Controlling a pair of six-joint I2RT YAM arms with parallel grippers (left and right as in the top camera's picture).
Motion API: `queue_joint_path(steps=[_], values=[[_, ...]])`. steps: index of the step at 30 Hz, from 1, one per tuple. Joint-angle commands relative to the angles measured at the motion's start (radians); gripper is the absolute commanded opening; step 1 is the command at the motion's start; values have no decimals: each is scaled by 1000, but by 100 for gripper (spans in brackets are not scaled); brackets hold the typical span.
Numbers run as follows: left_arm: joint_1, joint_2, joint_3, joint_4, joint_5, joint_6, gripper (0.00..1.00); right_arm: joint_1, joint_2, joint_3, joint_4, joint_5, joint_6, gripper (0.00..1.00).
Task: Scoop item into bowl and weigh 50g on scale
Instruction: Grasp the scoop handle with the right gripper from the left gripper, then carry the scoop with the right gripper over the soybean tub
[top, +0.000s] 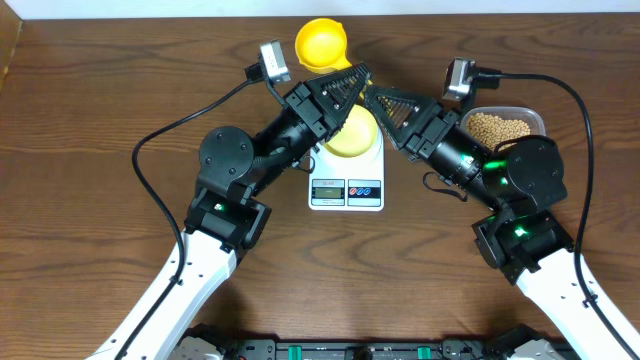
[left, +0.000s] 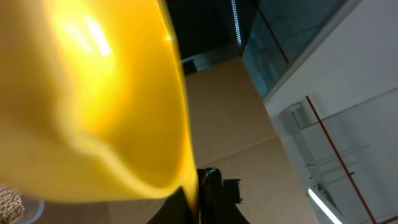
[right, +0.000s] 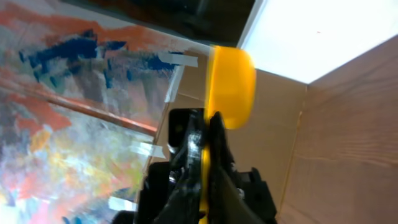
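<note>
Both pincers meet tip to tip, each closed on the scoop's (top: 320, 45) handle. The left pincer (top: 352, 78) and right pincer (top: 375, 95) share it, probably a handover so the arm nearer the beans can do the scooping. The empty cup juts beyond the tips over bare tabletop (top: 100, 100). The bowl (top: 352, 140) sits on the scale (top: 347, 190) well below the tips, ready to be filled. The beans (top: 497, 127) lie in the tub (top: 530, 118) behind the right pincer, beside its arm. There is open room beyond the cup, and the tub is well below the right arm.
</note>
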Motion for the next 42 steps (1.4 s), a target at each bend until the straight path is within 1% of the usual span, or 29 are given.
queue_joint_path(steps=[1,6,7,9,10,11,12,13,14,19,21,24,27,30,34,35,37,40,42], values=[[-4,-7,8,0,36,-2,7,3,-6,16,12,12,-37,1],[-4,-7,8,0,40,-2,8,3,-6,16,13,14,-74,1],[-4,-7,8,0,42,-2,13,3,-6,16,13,16,-82,1],[-4,-7,8,0,51,-2,37,3,-6,16,13,20,-98,1],[-4,-7,8,0,52,-2,62,3,-6,16,13,24,-108,1],[-4,-7,8,0,55,-2,77,3,-6,16,13,30,-118,1],[-4,-7,8,0,56,-2,85,3,-6,16,13,35,-129,1],[-4,-7,8,0,56,-2,91,3,-6,16,13,44,-140,1],[-4,-7,8,0,59,-2,94,3,-6,16,13,50,-152,1],[-4,-7,8,-2,63,4,95,1,-6,16,2,113,-225,1],[-4,-7,8,-14,63,25,95,-2,-6,16,-11,152,-260,1],[-4,-7,8,-65,63,75,95,-24,-6,19,-52,190,-295,1],[-4,-7,8,-157,63,114,95,-64,-7,36,-127,192,-350,1],[-4,-7,8,-271,63,193,95,-108,-8,78,-245,199,-411,1],[-4,-7,8,-392,63,302,95,-171,-8,191,-503,233,-523,1],[-4,-7,8,-423,61,346,95,-191,-8,233,-587,237,-568,1],[-4,-7,8,-462,61,414,95,-221,-8,288,-703,247,-618,1],[-4,-7,8,-545,33,500,95,-277,-6,368,-869,258,-719,1],[-4,-8,8,-628,-30,554,95,-313,-5,397,-948,260,-785,1]])
